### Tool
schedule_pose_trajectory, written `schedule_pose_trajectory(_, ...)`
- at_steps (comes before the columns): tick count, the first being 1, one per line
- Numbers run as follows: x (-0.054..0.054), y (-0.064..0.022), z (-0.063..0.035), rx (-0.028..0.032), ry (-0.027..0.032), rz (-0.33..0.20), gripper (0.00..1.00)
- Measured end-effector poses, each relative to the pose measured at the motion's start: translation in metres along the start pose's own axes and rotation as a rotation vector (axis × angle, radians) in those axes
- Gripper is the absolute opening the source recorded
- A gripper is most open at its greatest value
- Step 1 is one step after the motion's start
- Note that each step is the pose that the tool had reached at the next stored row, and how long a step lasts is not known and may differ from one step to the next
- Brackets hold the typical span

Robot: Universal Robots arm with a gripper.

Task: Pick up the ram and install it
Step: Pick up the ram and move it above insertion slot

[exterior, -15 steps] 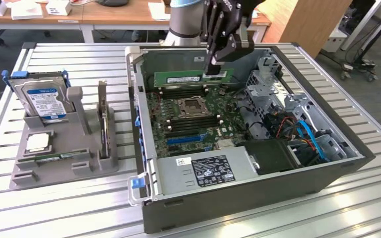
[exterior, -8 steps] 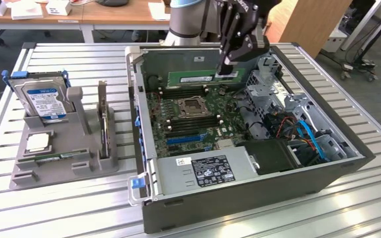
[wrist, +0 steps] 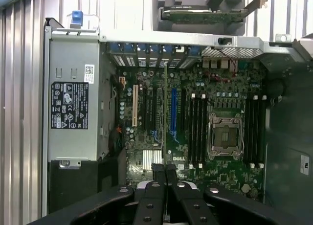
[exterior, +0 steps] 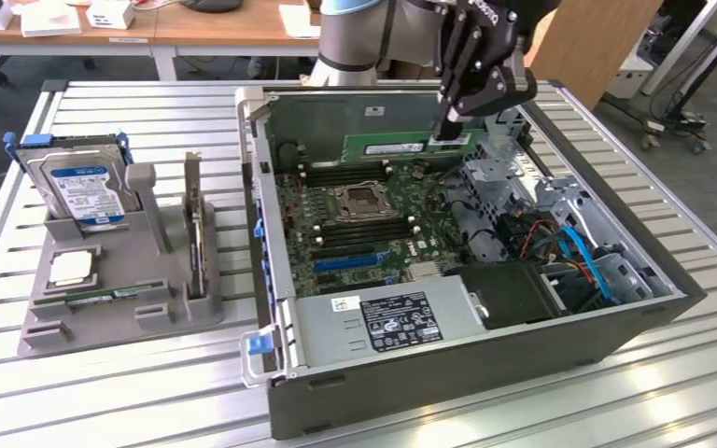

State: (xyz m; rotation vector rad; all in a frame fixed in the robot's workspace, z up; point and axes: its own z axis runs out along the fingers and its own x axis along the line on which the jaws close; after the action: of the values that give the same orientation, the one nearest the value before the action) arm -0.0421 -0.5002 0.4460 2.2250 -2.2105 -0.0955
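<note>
I had the fingers (exterior: 444, 114) clamped on the ram (exterior: 396, 146) end over the motherboard (exterior: 390, 245); missing the memory slots (exterior: 333, 174) could bend it.

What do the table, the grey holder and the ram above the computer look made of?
The table looks like bare metal slats, probably aluminium, by its dull silver sheen. The holder seems matte grey plastic with moulded slots. The ram is green circuit board with a white sticker.
</note>
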Motion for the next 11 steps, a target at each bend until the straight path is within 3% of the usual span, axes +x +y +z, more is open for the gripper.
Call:
schedule_pose_trajectory(4,0.0001,-0.0068,0.0,0.0,0.0,0.0,0.11)
schedule_pose_trajectory(11,0.0,-0.0076,0.0,0.0,0.0,0.0,0.11)
